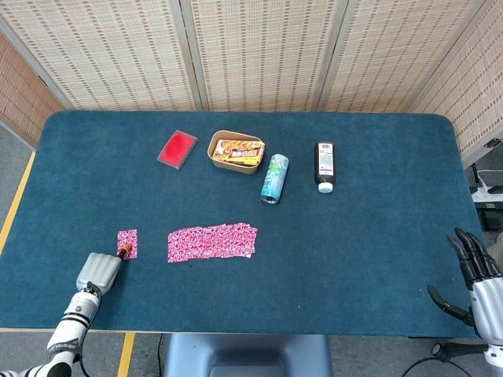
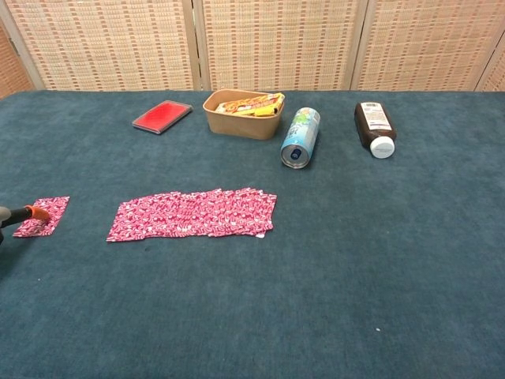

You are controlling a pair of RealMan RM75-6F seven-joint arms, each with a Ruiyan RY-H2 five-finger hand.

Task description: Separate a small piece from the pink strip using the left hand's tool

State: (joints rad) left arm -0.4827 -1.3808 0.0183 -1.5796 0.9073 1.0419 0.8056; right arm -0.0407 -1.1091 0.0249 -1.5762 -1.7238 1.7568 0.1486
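Item: my left hand [image 1: 97,272], near table [image 1: 354,236] edge, orange-tipped index finger pointing out.
Item: small piece [image 1: 127,241], under the tip.
Item: pink strip [image 1: 211,241], rightward, well apart, long axis left-right.
Item: my right hand [image 1: 474,276], far off, fingers spread, empty.

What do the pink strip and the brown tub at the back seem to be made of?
Pink strip: probably thin printed paper or plastic film; it lies flat, with a busy pattern. Brown tub: likely kraft paperboard, matte tan with no shine.
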